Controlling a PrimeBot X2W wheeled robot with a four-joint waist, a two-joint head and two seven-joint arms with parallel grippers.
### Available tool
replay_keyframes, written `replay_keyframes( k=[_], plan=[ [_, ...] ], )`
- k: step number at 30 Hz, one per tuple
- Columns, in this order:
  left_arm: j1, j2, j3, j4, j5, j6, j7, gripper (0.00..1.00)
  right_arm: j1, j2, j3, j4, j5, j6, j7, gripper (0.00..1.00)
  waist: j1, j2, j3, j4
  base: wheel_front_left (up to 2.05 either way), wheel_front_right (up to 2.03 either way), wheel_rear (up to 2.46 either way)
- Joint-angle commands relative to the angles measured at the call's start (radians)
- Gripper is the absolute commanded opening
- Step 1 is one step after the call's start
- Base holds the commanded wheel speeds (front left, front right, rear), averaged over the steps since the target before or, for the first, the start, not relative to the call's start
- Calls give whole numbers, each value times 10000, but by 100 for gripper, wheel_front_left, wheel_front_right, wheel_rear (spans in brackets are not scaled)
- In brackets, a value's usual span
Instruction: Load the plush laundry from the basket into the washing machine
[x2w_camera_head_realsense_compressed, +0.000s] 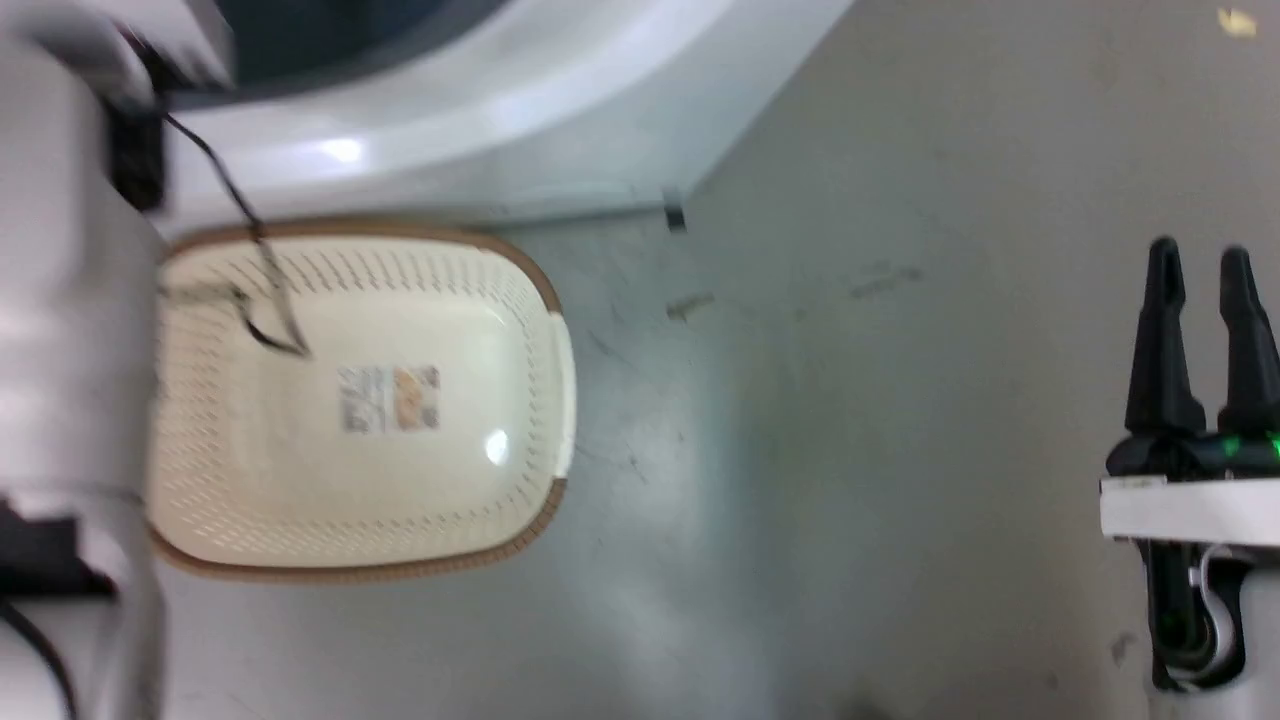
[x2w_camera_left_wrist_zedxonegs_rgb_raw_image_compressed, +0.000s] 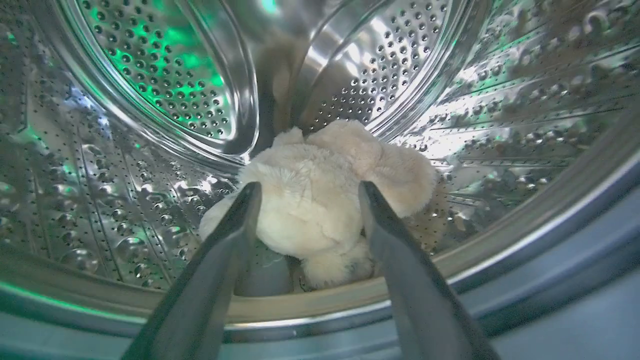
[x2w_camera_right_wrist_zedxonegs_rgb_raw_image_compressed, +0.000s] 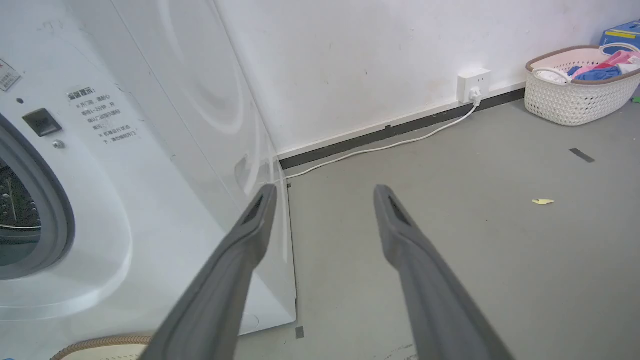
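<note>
Lying in washing machine (x2w_camera_left_wrist_zedxonegs_rgb_raw_image_compressed: 165, 75): plush laundry (x2w_camera_left_wrist_zedxonegs_rgb_raw_image_compressed: 310, 200); on floor: basket (x2w_camera_head_realsense_compressed: 545, 290) w/ label sticker (x2w_camera_head_realsense_compressed: 390, 398).

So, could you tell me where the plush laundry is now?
In the left wrist view, the plush laundry lies inside the washing machine, low in its drum near the front rim, between the fingers of the open left gripper.

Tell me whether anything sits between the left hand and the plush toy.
Nothing visible does. The open left hand points straight at the plush toy, which lies in the drum right ahead of its fingers.
</note>
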Motion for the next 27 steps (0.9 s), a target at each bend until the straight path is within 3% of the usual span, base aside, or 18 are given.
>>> replay_keyframes(
  k=[1, 5, 10, 19, 23, 27],
  plan=[
    [848, -257, 69, -310, -216, -53, -236, 100, 318, -89, -110, -46, -159, 8, -42, 100, 2, -1, -1298, 641, 0, 0, 0],
    [2163, -631, 101, -1002, -500, -201, -359, 100, 688, -97, -171, -28, -368, 8, -42, 100, 2, -1, -2089, 951, 0, 0, 0],
    [4700, -1303, 313, -2999, -1037, -482, -395, 100, 1343, -65, -59, 161, -904, 8, -42, 100, 2, -1, -3312, 1443, 0, 0, 0],
    [9052, -2030, 646, -5918, -1045, 52, -398, 100, 2417, 115, -44, 77, -1608, 8, -42, 100, 2, -1, -4901, 2125, 0, 0, 0],
    [10509, -2251, 1019, -6893, -1320, 112, -399, 100, 2747, 148, 123, 53, -1851, 8, -42, 100, 2, -1, -5268, 2189, 0, 0, 0],
    [11575, -2272, 747, -7423, -778, 120, -399, 100, 3099, 169, 429, 37, -2254, 8, -42, 100, 2, -1, -5528, 2254, 0, 0, 0]
  ],
)
